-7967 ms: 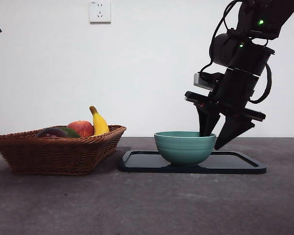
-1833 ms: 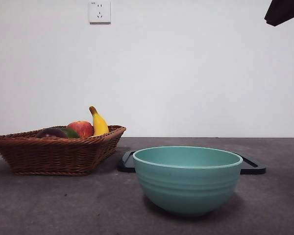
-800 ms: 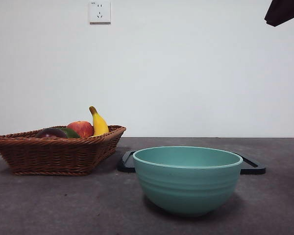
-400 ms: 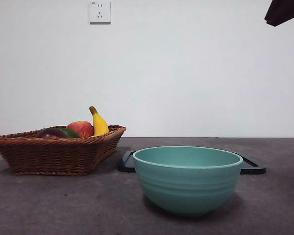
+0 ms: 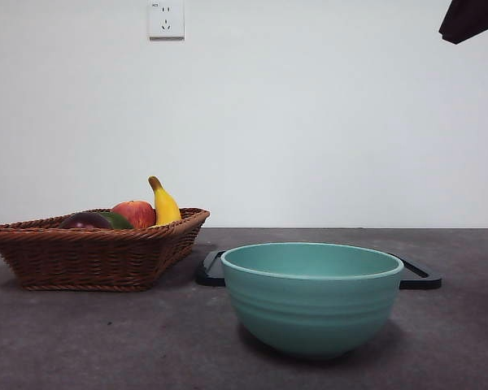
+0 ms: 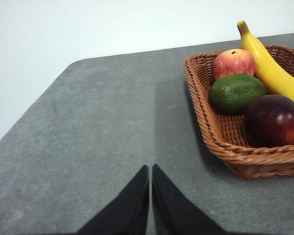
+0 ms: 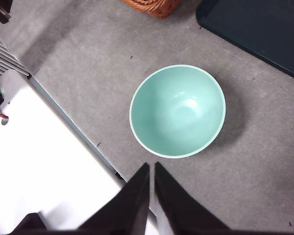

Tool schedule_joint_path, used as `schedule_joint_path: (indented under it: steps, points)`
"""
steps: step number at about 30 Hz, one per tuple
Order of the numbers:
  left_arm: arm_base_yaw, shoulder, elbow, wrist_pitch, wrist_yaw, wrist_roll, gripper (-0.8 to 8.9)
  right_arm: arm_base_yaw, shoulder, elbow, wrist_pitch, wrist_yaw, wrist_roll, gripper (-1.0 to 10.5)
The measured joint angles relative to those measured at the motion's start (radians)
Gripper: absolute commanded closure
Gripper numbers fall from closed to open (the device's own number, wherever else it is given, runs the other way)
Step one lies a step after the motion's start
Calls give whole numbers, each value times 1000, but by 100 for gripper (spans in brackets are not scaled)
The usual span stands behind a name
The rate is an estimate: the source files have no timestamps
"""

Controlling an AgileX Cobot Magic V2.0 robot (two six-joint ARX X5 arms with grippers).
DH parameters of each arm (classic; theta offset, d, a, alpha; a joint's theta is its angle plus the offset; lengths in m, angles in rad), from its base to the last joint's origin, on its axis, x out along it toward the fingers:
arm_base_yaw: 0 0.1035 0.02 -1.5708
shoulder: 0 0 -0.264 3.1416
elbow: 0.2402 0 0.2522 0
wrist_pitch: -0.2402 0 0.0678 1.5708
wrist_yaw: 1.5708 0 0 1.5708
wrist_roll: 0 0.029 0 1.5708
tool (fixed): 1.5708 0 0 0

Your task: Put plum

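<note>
The plum lies in the wicker basket, in the corner nearest the left wrist camera, pressed close to the woven rim on two sides. In the front view only its dark top shows above the basket wall. The dark green fruit sits just beside it along the same rim, the banana runs along its other side, touching or nearly so, and the red apple lies beyond the green fruit. The plum's upper surface is uncovered, with open air above it.

Outside the basket rim the grey table stretches bare to its rounded corner and edge. The left gripper hangs over that bare stretch, well apart from the basket, its two black jaws pressed together with only a hairline between them and nothing held.

In the front view the teal bowl stands on the table near the camera, apart from the basket, with the black tray behind it. The right gripper hangs high to the right of the bowl, near the table's edge, jaws likewise closed and empty; the front view shows only a black tip at the top corner. A wall socket sits on the white wall above the basket.
</note>
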Motion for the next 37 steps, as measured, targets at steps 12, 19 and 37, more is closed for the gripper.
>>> schedule_joint_path:
  steps: [12,19,37]
  points:
    - [0,0,0,0,0,0,805,0,0,0,0,0,0,941]
    - [0,0,0,0,0,0,805,0,0,0,0,94,-28,941]
    - [0,0,0,0,0,0,805,-498,-309,-177,446,106,-132,941]
